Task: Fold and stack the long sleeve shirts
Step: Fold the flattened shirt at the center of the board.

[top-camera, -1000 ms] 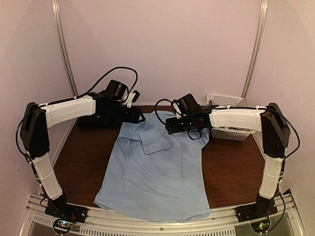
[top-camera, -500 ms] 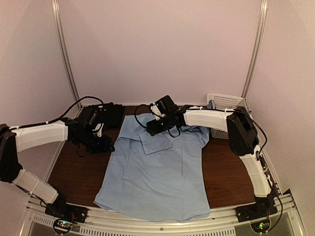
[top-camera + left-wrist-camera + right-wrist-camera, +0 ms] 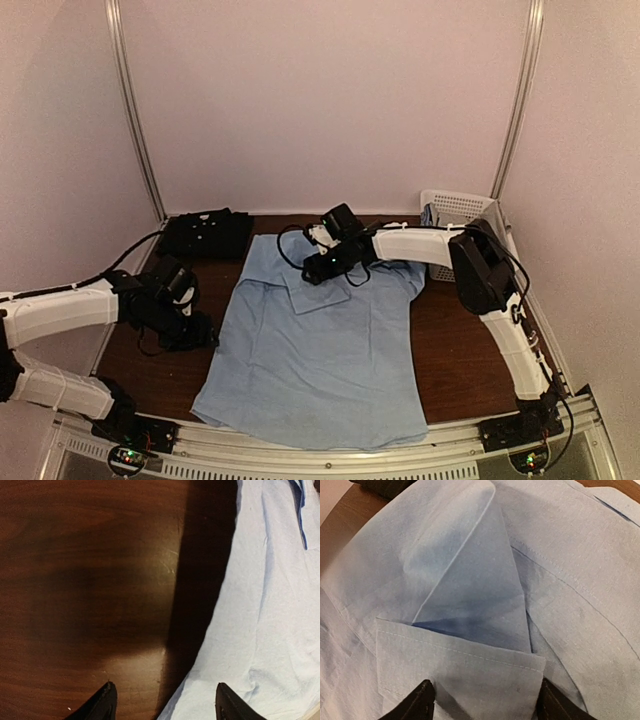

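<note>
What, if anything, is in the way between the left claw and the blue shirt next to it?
Nothing visible. The left gripper is open just above the table. The edge of the light blue shirt lies directly below the gap between its fingers. Only bare wood and shadow show beside it.

**Dim and pinkish up top, heavy shadow at the left wrist**

Soft, low light is washing the pale walls (image 3: 330, 100) in a pink cast, and the top view is looking slightly grainy. The dark brown wooden table (image 3: 75, 555) is carrying a broad shadow in the left wrist view, with a pale sheen glowing below it. The light blue cloth shirt (image 3: 470, 595) is showing crisp stitching at the right wrist, its folds casting deep blue shade. The black folded shirt (image 3: 205, 235) is showing almost no detail.
</note>
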Controlling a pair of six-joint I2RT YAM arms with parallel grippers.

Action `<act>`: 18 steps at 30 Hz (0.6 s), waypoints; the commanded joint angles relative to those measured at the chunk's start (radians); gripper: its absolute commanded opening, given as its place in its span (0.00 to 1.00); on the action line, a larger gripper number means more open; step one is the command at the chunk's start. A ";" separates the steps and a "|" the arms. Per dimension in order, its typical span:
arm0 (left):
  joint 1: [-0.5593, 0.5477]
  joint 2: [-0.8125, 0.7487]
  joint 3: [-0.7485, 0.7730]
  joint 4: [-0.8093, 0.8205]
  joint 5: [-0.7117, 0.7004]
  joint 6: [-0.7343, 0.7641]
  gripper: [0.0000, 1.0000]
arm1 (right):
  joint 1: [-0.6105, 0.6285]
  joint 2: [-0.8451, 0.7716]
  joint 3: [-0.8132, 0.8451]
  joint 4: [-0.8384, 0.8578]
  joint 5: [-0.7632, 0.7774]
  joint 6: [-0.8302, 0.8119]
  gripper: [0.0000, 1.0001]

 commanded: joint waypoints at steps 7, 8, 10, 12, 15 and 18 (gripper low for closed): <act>-0.119 -0.092 -0.067 -0.094 -0.087 -0.200 0.68 | -0.001 0.006 0.029 0.039 -0.025 0.012 0.58; -0.134 -0.105 -0.074 -0.112 -0.096 -0.216 0.68 | -0.001 0.003 0.029 0.041 -0.020 0.012 0.57; -0.156 -0.127 -0.088 -0.148 -0.104 -0.247 0.67 | -0.001 -0.002 0.027 0.047 -0.016 0.011 0.57; -0.181 -0.150 -0.099 -0.171 -0.105 -0.281 0.66 | -0.001 -0.004 0.029 0.051 -0.022 0.009 0.57; -0.212 -0.165 -0.106 -0.197 -0.101 -0.313 0.64 | -0.001 -0.008 0.024 0.061 -0.022 0.008 0.57; -0.252 -0.149 -0.109 -0.200 -0.086 -0.335 0.63 | -0.001 -0.008 0.022 0.066 -0.022 0.005 0.60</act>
